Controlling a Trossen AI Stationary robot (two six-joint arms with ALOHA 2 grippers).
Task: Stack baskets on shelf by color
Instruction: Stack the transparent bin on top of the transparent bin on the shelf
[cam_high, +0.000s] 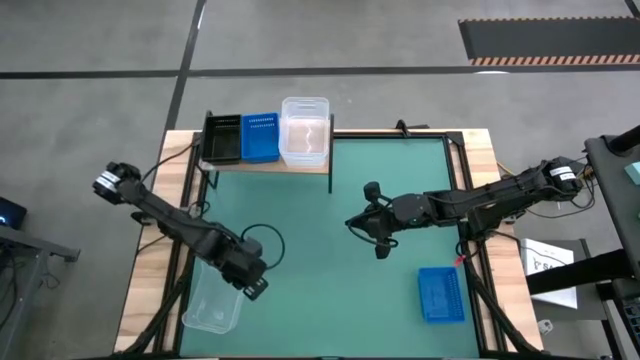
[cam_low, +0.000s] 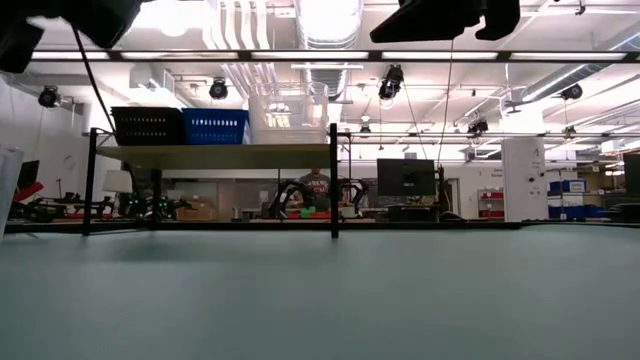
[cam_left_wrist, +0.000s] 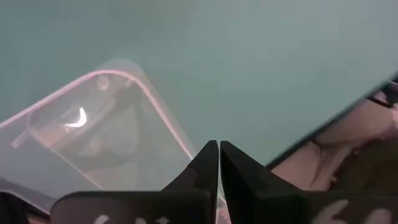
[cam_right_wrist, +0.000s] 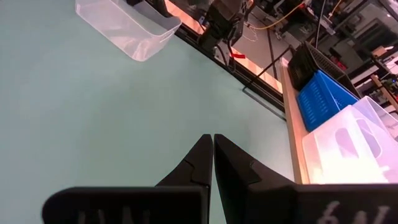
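Note:
The wooden shelf (cam_high: 262, 165) stands at the far edge and carries a black basket (cam_high: 222, 138), a blue basket (cam_high: 261, 137) and a clear basket (cam_high: 305, 131), side by side. A second clear basket (cam_high: 214, 302) is at the near left of the green mat, and my left gripper (cam_high: 256, 286) is shut at its right far corner. A second blue basket (cam_high: 441, 294) lies flat on the mat at the near right. My right gripper (cam_high: 376, 243) is shut and empty above the middle of the mat, to the far left of that blue basket. My left gripper is empty above the clear basket's rim (cam_left_wrist: 194, 157), its two fingers shut. The fingers slant down from the right, at the corner toward the table's middle. The basket stands on the mat.
The middle of the mat (cam_high: 330, 215) between the two arms is bare. The shelf's thin black legs (cam_low: 334, 180) stand on the far part of the mat. Wooden borders and black rails (cam_high: 470, 200) run along both sides of the mat.

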